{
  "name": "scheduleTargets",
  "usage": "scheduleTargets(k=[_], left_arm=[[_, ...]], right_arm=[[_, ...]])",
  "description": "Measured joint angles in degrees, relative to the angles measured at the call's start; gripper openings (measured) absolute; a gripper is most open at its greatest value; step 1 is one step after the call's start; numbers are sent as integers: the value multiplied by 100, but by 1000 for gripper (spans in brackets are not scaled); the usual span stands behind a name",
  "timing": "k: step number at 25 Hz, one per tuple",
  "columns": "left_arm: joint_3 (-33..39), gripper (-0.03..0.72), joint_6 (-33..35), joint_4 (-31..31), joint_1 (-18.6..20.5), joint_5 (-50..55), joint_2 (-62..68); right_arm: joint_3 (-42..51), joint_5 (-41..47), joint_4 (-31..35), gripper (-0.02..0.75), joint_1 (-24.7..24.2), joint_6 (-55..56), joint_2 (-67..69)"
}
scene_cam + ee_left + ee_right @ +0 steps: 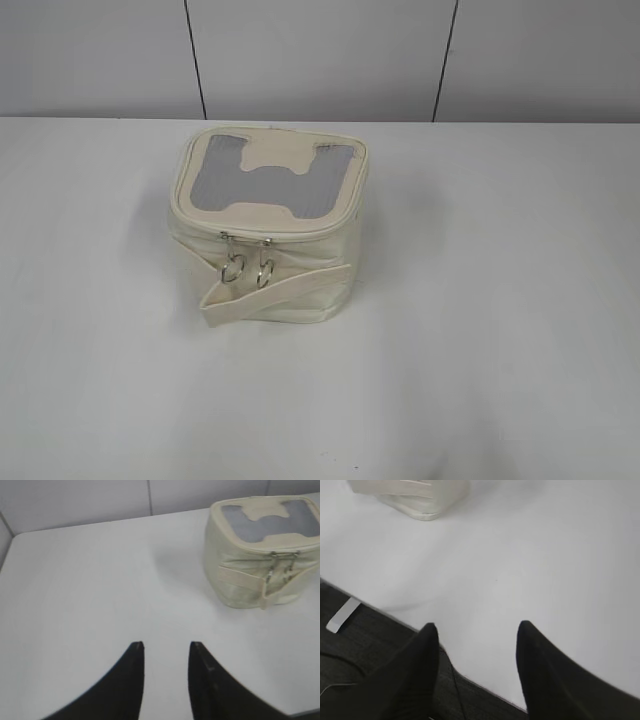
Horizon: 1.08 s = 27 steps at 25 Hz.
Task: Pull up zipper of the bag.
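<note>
The cream-white bag (pixel 270 245) stands upright on the white table, its grey mesh top with the H-shaped patch facing up. The zipper (pixel 250 236) runs around the top rim. Its two silver ring pulls (pixel 248 268) hang side by side on the front, just above the slanting strap band (pixel 275 293). The bag also shows at the upper right of the left wrist view (pixel 260 550) and as a corner at the top left of the right wrist view (pixel 415 497). My left gripper (pixel 166 645) is open and empty, well short of the bag. My right gripper (pixel 477 627) is open and empty at the table's front edge.
The white table (pixel 500 350) ends at a tiled wall (pixel 320 55) behind the bag. In the right wrist view the table's front edge (pixel 395 615) gives way to dark floor with a white strip (pixel 342 614) and thin cables.
</note>
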Motion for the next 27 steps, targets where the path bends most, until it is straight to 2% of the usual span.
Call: scheduleTargets(k=[2, 5, 14, 27], left_arm=[[0, 232, 0, 0, 415, -4, 0], [0, 231, 0, 0, 630, -4, 0], [8, 230, 0, 6, 646, -6, 0], [8, 228, 0, 6, 646, -6, 0]], right_arm=[[0, -7, 0, 405, -548, 0, -41], [0, -7, 0, 405, -867, 6, -388], [-19, -41, 395, 405, -927, 6, -592], [-19, -47, 465, 405, -927, 6, -592]])
